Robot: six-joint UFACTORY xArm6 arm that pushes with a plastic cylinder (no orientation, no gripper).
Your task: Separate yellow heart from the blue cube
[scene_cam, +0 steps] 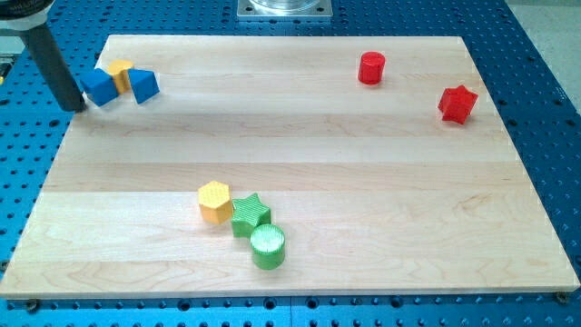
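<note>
We saw a pale wooden board (pixel 300 163) lying on a blue dimpled table surface (pixel 545 100), with a grey metal plate (pixel 284 8) at the view's top edge.

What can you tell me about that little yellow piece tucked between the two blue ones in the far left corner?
The yellow heart is a small, solid-looking yellow block lying flat on the wooden board near the view's top left corner. Only its top and part of its front show, so its shape is hard to make out. It sits wedged between the blue cube on its left and a blue triangular block on its right, seemingly touching both. My tip rests just left of the cube.
</note>
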